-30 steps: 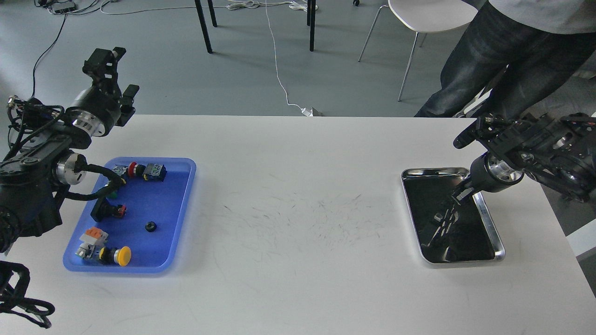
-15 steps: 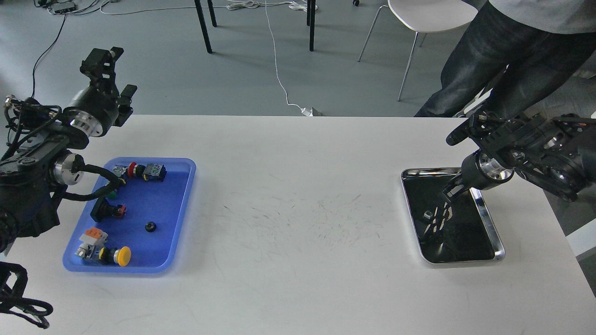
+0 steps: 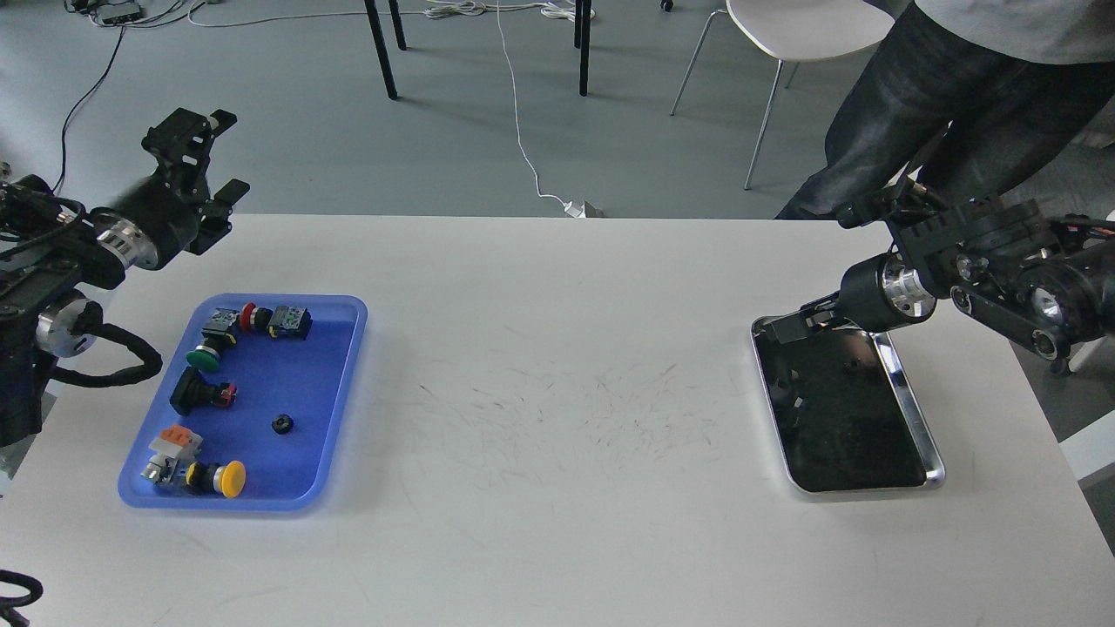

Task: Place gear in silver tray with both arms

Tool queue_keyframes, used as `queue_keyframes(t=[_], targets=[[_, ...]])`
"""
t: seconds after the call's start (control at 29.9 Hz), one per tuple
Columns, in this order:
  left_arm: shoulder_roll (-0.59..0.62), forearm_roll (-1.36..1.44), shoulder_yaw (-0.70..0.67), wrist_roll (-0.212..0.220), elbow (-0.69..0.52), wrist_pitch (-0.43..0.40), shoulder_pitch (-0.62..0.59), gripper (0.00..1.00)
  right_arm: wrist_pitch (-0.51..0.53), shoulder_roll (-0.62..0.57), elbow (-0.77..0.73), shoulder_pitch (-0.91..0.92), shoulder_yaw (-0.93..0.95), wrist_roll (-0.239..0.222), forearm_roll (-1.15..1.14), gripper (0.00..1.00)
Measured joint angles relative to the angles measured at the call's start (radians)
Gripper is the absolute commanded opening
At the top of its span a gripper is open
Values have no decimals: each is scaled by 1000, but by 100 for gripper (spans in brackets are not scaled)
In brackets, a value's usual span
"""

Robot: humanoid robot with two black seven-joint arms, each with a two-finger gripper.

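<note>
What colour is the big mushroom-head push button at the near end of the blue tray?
Yellow push button, on a black body, clearest in the head view.

The silver tray [image 3: 925, 435] (dark mirror bottom) lies flat near the table's right edge.

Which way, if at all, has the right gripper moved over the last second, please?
Yes. The right gripper has swung leftward and up, from over the silver tray's middle to its far left corner.

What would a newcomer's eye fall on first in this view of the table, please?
Probably the blue tray at the table's left, strewn with colourful push-button parts such as a yellow button. Opposite, on the right, the silver tray gleams, with the right gripper over its far edge.
</note>
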Motion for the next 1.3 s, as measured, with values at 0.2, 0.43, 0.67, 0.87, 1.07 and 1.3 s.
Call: queue_keyframes(t=[0.2, 0.43, 0.67, 0.87, 1.07, 1.3], targets=[[62, 136, 3, 0, -32, -1, -1, 98, -26, -33, -3, -30, 39, 0, 79, 74], [190, 341, 10, 0, -163, -1, -5, 98, -74, -37, -4, -99, 104, 0, 111, 76], [307, 555, 12, 0, -307, -1, 2, 97, -107, -37, -38, -153, 163, 0, 113, 77], [376, 699, 29, 0, -390, 6, 11, 93, -117, -37, -66, -199, 225, 0, 113, 78], [402, 763, 55, 0, -420, 87, 44, 91, -140, -37, -68, -226, 244, 0, 113, 78], [413, 741, 61, 0, -425, 88, 59, 92, -153, -37, -68, -250, 256, 0, 128, 78]])
